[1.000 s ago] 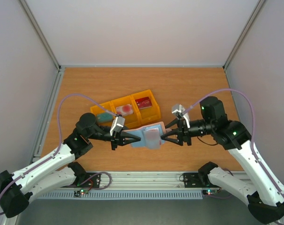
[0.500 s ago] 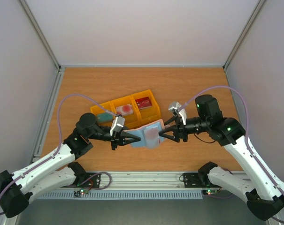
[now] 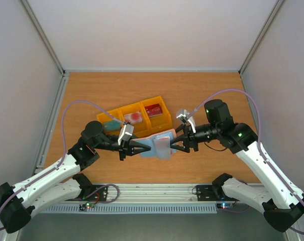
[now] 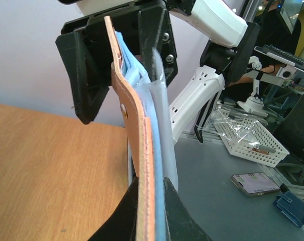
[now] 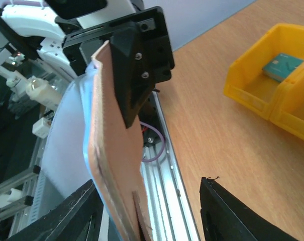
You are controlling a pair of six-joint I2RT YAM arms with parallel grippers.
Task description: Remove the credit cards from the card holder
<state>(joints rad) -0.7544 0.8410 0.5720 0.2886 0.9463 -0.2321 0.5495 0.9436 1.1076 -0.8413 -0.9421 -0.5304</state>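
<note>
The card holder (image 3: 159,145) hangs above the table between my two grippers, taupe-brown outside and pale blue inside. My left gripper (image 3: 138,148) is shut on its left edge. It shows edge-on in the left wrist view (image 4: 141,150), pinched in the left gripper (image 4: 150,211). My right gripper (image 3: 174,144) is open, its jaws straddling the holder's right edge. In the right wrist view the holder (image 5: 111,150) stands near the left finger of the right gripper (image 5: 152,216). The teal card (image 3: 111,124), whitish-pink card (image 3: 133,118) and dark red card (image 3: 153,110) lie in the yellow tray.
The yellow three-compartment tray (image 3: 167,118) stands on the wooden table just behind the holder, one card in each compartment. Its wall (image 5: 252,100) and the teal card (image 5: 282,65) show in the right wrist view. Grey walls enclose the table on three sides.
My right gripper has moved left, from just beside the holder's right edge to around it. My left gripper has kept still, holding the holder.
</note>
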